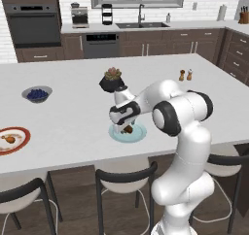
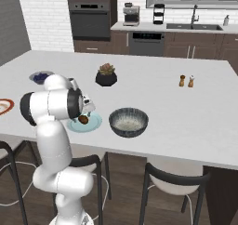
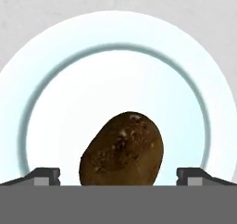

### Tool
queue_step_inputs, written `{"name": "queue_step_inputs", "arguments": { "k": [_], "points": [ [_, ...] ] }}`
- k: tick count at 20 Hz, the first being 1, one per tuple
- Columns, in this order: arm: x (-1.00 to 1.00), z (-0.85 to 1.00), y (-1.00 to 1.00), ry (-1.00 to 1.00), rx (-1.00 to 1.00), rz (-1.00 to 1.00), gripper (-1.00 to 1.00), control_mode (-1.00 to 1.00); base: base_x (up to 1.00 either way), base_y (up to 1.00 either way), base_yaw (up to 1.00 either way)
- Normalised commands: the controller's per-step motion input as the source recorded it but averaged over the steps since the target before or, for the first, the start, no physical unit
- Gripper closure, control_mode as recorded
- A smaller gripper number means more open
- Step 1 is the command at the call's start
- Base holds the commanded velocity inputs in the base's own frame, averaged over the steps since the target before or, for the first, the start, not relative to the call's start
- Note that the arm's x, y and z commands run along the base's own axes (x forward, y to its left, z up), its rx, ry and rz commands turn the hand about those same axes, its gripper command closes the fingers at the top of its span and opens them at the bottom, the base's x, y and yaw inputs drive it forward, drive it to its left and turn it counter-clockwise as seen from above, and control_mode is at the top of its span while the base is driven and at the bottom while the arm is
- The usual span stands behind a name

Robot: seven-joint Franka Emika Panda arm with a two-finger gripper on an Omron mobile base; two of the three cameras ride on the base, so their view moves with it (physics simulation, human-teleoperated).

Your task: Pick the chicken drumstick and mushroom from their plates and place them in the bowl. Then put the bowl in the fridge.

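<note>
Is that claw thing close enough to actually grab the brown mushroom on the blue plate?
Probably yes. The gripper hangs right over the mushroom on the pale blue plate, its fingers spread open on either side.

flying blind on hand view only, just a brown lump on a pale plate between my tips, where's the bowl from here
Observer: The bowl stands on the counter right beside the blue plate, on the arm's right in the right base view, and nothing lies in it.
Operator: and the drumstick
Observer: The chicken drumstick lies on the red-rimmed plate, far left on the counter in the left base view.
Operator: anything near my plate to watch
Observer: A black plant pot sits behind it, well apart. The gripper is open around the mushroom, not closed on it.
</note>
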Motion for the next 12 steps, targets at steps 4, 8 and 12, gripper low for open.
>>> {"name": "queue_step_inputs", "arguments": {
  "k": [4, 8, 12],
  "points": [
    [0.08, -0.23, 0.00, 0.00, 0.01, 0.00, -1.00, -1.00, 0.00, 0.00, 0.00],
    [0.00, -0.33, 0.00, 0.00, 0.01, 0.00, 1.00, -1.00, 0.00, 0.00, 0.00],
    [0.00, -0.11, -0.14, 0.00, 0.00, 0.01, 1.00, -1.00, 0.00, 0.00, 0.00]
  ]
}}
